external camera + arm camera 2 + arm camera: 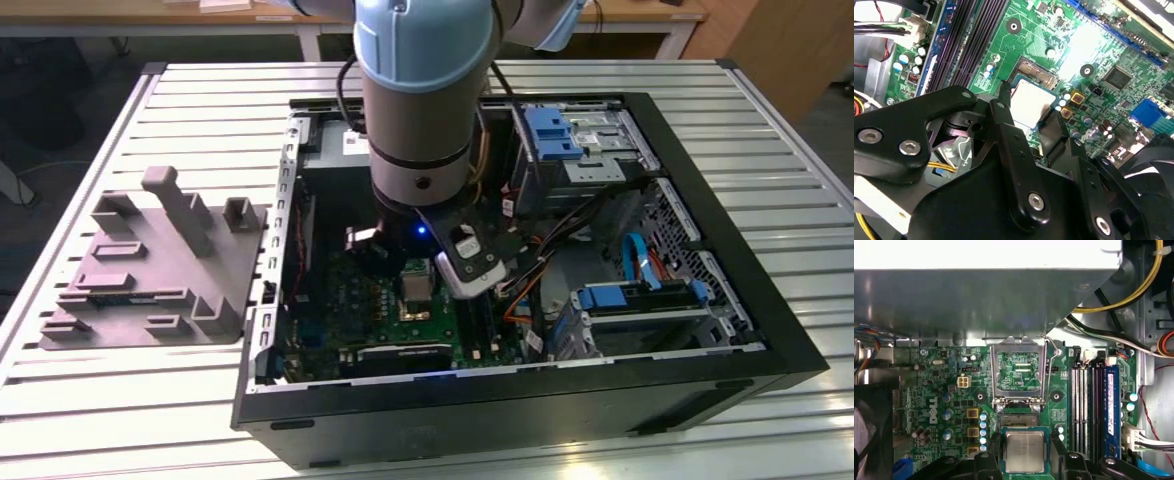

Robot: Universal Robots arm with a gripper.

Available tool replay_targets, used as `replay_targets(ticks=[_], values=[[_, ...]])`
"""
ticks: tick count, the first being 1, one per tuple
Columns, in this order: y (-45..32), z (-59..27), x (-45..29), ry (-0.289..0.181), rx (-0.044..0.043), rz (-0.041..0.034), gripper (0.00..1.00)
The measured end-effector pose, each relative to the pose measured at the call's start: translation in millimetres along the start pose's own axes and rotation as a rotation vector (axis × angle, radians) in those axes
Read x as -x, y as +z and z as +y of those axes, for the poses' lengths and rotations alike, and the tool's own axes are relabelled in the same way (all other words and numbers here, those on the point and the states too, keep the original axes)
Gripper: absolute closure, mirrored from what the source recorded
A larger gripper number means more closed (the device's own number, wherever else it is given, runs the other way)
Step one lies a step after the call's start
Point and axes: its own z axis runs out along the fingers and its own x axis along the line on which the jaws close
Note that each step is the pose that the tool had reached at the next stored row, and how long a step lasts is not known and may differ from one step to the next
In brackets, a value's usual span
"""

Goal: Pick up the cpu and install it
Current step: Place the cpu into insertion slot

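The cpu [1025, 451] is a flat silvery square held level just above the socket of the green motherboard [944, 390]; it is also visible in the second wrist view [1030, 102] and the exterior view [419, 287]. My gripper [1025, 442] straddles it, one black fingertip [994, 444] on each side gripping the chip by its edges. The fingers look closed on the cpu [1029, 107]. The socket's metal load plate [1019, 371] stands flipped up beside the chip. In the exterior view my gripper [416, 262] reaches down into the open computer case [747, 330].
Memory slots [1089, 405] run close beside the socket, with yellow and black cables [1124, 295] beyond. A metal case wall [979, 300] rises behind the load plate. A grey plastic tray with posts [160, 270] lies on the slatted table at the exterior view's left.
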Motion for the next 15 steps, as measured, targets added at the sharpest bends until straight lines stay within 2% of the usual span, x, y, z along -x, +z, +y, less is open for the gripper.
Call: replay_targets(ticks=[4, 10, 15], values=[[3.9, -0.8, 0.0, 0.000, 0.0001, 0.0002, 0.53], [14.1, -1.1, 0.0, -0.001, 0.0002, 0.0007, 0.53], [16.3, -1.2, -0.1, -0.001, -0.0003, 0.0009, 0.53]])
